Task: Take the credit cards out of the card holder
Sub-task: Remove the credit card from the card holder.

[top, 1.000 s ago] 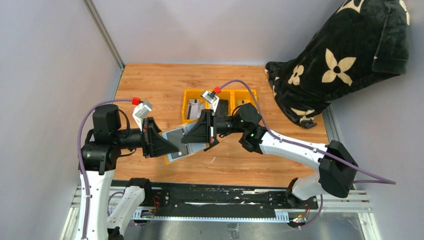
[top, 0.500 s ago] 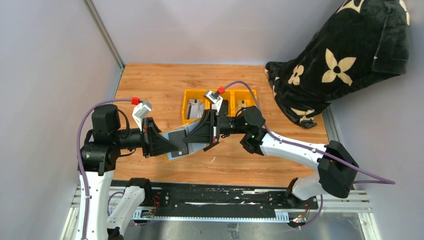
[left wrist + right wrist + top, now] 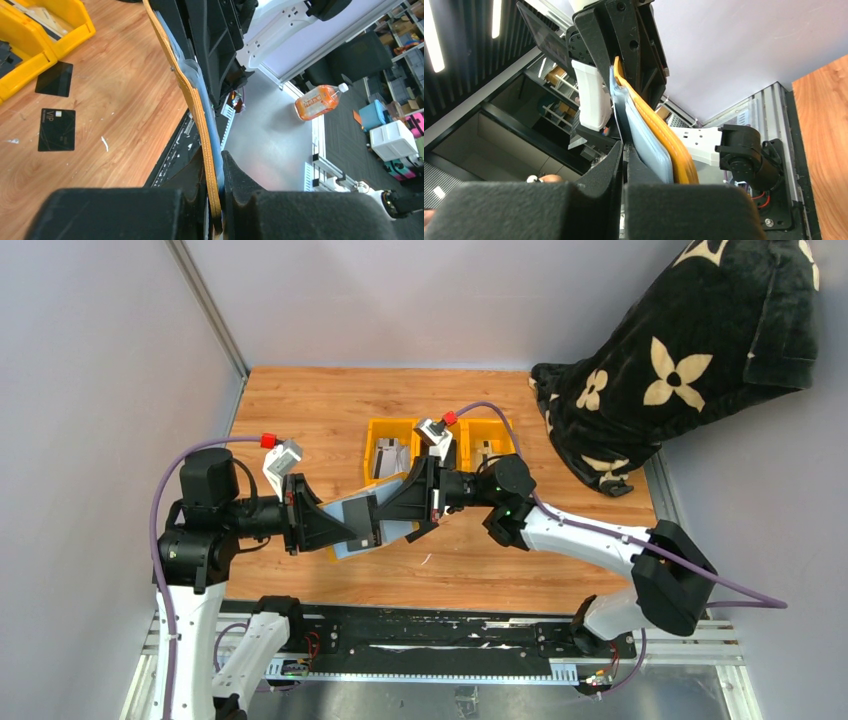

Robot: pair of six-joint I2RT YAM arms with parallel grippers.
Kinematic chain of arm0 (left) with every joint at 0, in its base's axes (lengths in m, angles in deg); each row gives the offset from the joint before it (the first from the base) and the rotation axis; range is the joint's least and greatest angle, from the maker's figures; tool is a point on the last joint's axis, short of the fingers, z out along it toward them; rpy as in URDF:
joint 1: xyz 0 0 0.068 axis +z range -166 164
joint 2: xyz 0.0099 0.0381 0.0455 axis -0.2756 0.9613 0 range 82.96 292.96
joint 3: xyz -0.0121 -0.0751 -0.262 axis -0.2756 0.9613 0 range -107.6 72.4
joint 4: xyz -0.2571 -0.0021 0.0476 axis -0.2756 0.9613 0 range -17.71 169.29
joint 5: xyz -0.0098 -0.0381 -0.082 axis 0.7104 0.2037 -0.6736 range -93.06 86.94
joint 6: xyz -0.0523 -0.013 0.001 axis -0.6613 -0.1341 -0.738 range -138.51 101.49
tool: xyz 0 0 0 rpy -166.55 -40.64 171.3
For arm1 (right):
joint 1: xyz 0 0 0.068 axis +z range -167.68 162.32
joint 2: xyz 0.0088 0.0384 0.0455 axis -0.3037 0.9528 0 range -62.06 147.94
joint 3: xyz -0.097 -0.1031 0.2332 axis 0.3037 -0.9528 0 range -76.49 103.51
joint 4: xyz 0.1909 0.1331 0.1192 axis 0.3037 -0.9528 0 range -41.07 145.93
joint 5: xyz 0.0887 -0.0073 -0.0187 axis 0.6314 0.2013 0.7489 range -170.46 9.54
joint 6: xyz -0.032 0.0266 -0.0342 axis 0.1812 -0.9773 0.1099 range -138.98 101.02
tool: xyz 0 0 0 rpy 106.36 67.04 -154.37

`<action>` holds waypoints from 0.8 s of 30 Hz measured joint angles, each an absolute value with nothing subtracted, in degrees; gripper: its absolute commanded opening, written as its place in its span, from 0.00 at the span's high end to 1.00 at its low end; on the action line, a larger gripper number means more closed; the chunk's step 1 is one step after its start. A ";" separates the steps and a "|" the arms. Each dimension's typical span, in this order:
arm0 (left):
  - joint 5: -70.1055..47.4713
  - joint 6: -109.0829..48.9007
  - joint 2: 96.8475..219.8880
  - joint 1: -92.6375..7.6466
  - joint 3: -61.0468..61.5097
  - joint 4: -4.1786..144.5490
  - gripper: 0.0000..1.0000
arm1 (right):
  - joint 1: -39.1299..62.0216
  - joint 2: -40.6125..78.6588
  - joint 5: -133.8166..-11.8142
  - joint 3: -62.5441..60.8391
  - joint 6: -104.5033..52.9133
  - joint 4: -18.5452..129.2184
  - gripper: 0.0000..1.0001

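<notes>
The card holder (image 3: pixel 352 516), mustard yellow with grey-blue lining, hangs open above the table between both arms. My left gripper (image 3: pixel 335 528) is shut on its edge; the left wrist view shows the yellow leather (image 3: pixel 197 105) clamped at the left gripper (image 3: pixel 215 156). My right gripper (image 3: pixel 388 514) meets the holder from the other side. In the right wrist view the right gripper (image 3: pixel 624 148) is shut, with the lining (image 3: pixel 646 142) against the outside of one finger. I cannot tell whether a thin layer is pinched. Two black credit cards (image 3: pixel 56 130) (image 3: pixel 54 79) lie flat on the wood.
Three joined yellow bins (image 3: pixel 380 426) with small items sit mid-table behind the grippers, also at the top left of the left wrist view (image 3: pixel 75 15). A black flower-patterned blanket (image 3: pixel 680 360) is heaped at the back right corner. The table's near edge runs just below the holder.
The card holder has risen slightly and sits more upright between the grippers. The right wrist has shifted a little to the right and back. The left arm has barely moved.
</notes>
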State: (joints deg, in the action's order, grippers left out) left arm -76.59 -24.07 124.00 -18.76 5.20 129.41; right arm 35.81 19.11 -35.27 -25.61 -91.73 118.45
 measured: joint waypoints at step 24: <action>-70.21 -24.38 124.13 -18.76 3.87 129.59 1.00 | 37.06 16.27 -36.97 -24.48 -83.97 108.64 1.00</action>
